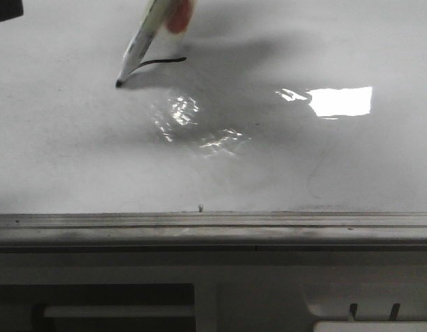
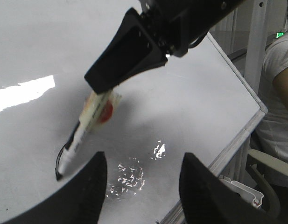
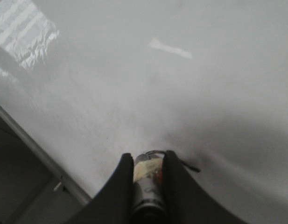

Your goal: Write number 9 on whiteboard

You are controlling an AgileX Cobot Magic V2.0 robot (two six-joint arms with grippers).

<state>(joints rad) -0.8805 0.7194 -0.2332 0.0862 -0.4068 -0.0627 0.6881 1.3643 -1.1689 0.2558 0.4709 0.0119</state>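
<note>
The whiteboard (image 1: pixel 303 159) lies flat, glossy white with faint smudges. My right gripper (image 3: pixel 148 156) is shut on a white marker (image 3: pixel 147 175) with a red-and-yellow label. In the front view the marker (image 1: pixel 140 48) leans down to the left with its black tip touching the board. A short curved black line (image 1: pixel 163 62) runs from behind the marker to the right; no whole number 9 shows. In the left wrist view the right gripper (image 2: pixel 102 88) holds the marker (image 2: pixel 80 135) beside a curved stroke (image 2: pixel 59 161). My left gripper (image 2: pixel 144 156) is open and empty above the board.
A grey metal ledge (image 1: pixel 213 225) runs along the board's near edge. A bright glare patch (image 1: pixel 341 102) lies to the right and crinkled reflections (image 1: pixel 192 121) in the middle. A person in a white shirt (image 2: pixel 281 93) sits past the board's corner.
</note>
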